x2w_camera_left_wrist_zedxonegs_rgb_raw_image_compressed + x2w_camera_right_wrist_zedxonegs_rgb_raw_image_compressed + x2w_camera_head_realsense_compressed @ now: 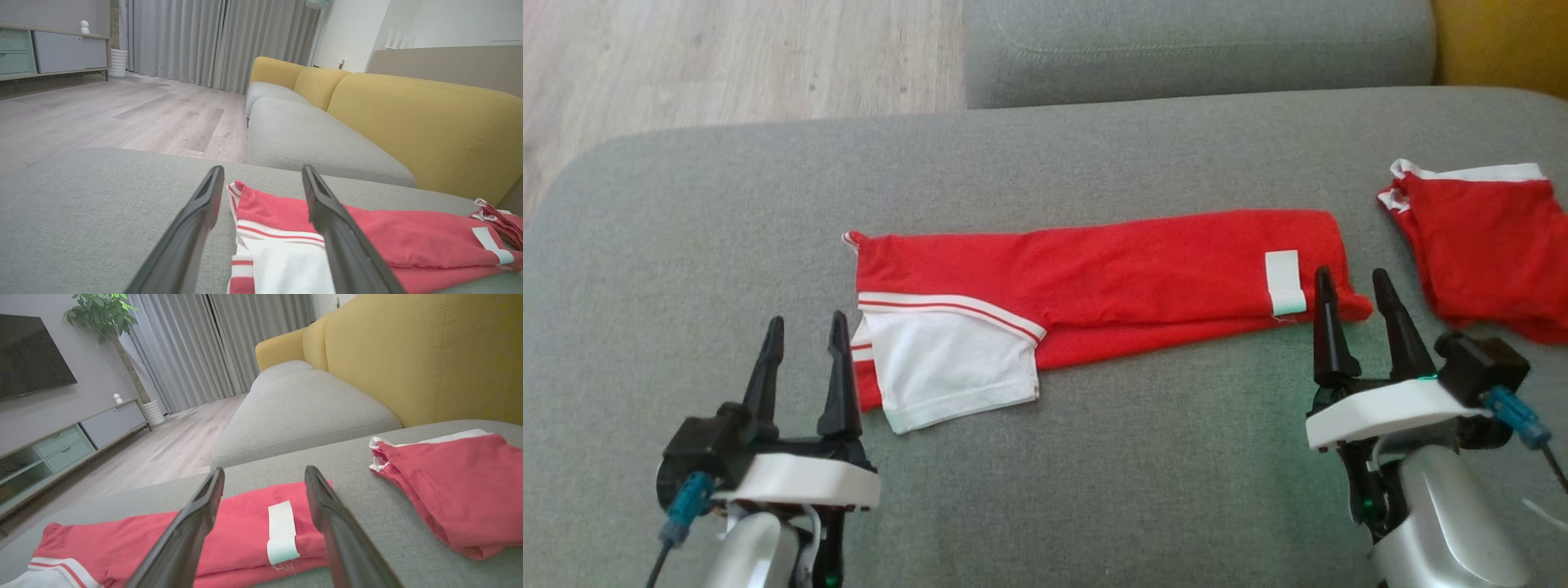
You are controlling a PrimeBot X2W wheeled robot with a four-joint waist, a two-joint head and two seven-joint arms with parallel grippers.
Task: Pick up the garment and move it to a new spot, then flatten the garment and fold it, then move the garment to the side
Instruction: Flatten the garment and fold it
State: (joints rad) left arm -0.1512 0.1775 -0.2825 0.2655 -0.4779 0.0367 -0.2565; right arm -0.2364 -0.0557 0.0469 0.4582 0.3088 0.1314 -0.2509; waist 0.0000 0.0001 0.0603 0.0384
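Note:
A red garment (1111, 278) with white trim lies folded into a long strip across the grey sofa seat (1094, 457). Its white sleeve (947, 367) sits at the left end and a white tag (1284, 282) near the right end. My left gripper (803, 327) is open just left of the sleeve end, and the garment (367, 232) shows past its fingers (196, 220) in the left wrist view. Open too, my right gripper (1356, 282) hovers at the strip's right end, with the garment (245, 531) and tag (282, 531) between its fingers (327, 514) in the right wrist view.
A second red garment (1490, 245) with white trim lies folded at the right edge of the seat, also seen as a red pile (453, 486). Another grey cushion (1201, 49) lies beyond, with yellow backrests (429, 126) and wooden floor (727, 57) to the left.

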